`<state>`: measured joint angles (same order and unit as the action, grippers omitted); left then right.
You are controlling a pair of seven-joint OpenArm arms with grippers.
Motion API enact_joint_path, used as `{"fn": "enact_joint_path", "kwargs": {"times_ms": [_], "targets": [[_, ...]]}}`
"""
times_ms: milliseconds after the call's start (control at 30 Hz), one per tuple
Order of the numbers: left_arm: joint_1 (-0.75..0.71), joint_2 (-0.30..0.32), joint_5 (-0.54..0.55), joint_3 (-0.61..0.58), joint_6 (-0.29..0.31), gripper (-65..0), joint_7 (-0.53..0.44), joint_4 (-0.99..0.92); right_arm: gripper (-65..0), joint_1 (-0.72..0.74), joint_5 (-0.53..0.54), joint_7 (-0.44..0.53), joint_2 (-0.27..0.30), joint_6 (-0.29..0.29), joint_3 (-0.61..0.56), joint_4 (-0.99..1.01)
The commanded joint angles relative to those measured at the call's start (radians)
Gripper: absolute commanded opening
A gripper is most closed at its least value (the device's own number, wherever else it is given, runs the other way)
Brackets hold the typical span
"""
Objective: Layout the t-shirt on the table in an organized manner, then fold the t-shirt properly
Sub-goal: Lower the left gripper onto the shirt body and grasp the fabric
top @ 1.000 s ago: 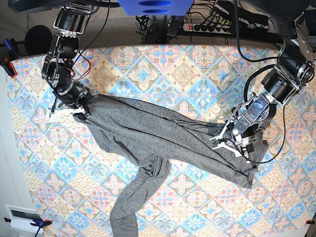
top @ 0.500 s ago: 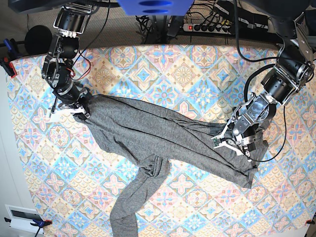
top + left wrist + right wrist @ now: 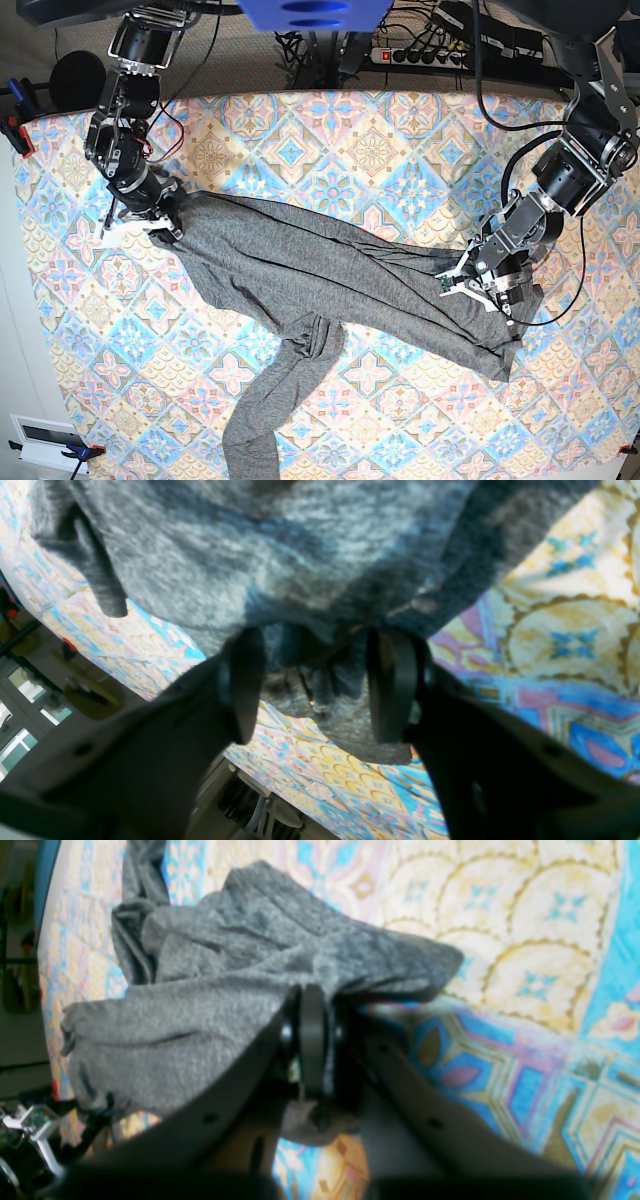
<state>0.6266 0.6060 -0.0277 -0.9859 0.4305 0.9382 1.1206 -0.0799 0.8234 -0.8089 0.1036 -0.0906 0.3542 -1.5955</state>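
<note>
The dark-grey t-shirt point(image 3: 300, 270) lies stretched in a crooked band across the patterned table point(image 3: 370, 150), with one long sleeve point(image 3: 265, 420) trailing toward the front edge. My right gripper point(image 3: 160, 218) is at the shirt's left end. In the right wrist view, that gripper point(image 3: 312, 1040) is shut on a pinched fold of the t-shirt point(image 3: 200, 1005). My left gripper point(image 3: 478, 288) hovers over the shirt's right end. In the left wrist view the left gripper point(image 3: 317, 680) stands open, its fingers point(image 3: 242, 680) wide apart, with bunched t-shirt point(image 3: 300, 555) between and beyond them.
A power strip point(image 3: 420, 55) and cables run behind the table's far edge. A red clamp point(image 3: 20, 135) grips the left edge, and a black round object point(image 3: 75, 80) sits past the far-left corner. Bare tablecloth point(image 3: 565, 630) lies right of the left gripper.
My left gripper has shifted slightly to the right over the shirt's right end, still open. The right gripper and the shirt have stayed put.
</note>
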Motion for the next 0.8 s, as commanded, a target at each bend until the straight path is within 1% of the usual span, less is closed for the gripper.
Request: {"fn": "enact_joint_path", "kwargs": {"times_ms": [0, 233, 400, 567, 767], "targets": [[0.014, 0.010, -0.001, 0.005, -0.003, -32.6, -0.011, -0.003, -65.0, 0.015, 0.015, 0.013, 0.012, 0.007, 0.003, -0.016], [0.017, 0.010, -0.001, 0.006, -0.003, -37.4, -0.012, -0.003, -65.0, 0.015, 0.015, 0.013, 0.012, 0.007, 0.003, -0.016], [0.019, 0.009, -0.001, 0.009, -0.003, -37.1, -0.012, -0.003, -65.0, 0.015, 0.015, 0.013, 0.012, 0.007, 0.003, -0.016], [0.019, 0.009, 0.001, 0.080, -0.005, -37.1, -0.012, -0.003, -65.0, 0.015, 0.015, 0.013, 0.012, 0.007, 0.003, -0.016], [0.019, 0.009, 0.001, 0.084, -0.005, -37.1, -0.012, -0.003, -65.0, 0.015, 0.015, 0.013, 0.012, 0.007, 0.003, -0.016]]}}
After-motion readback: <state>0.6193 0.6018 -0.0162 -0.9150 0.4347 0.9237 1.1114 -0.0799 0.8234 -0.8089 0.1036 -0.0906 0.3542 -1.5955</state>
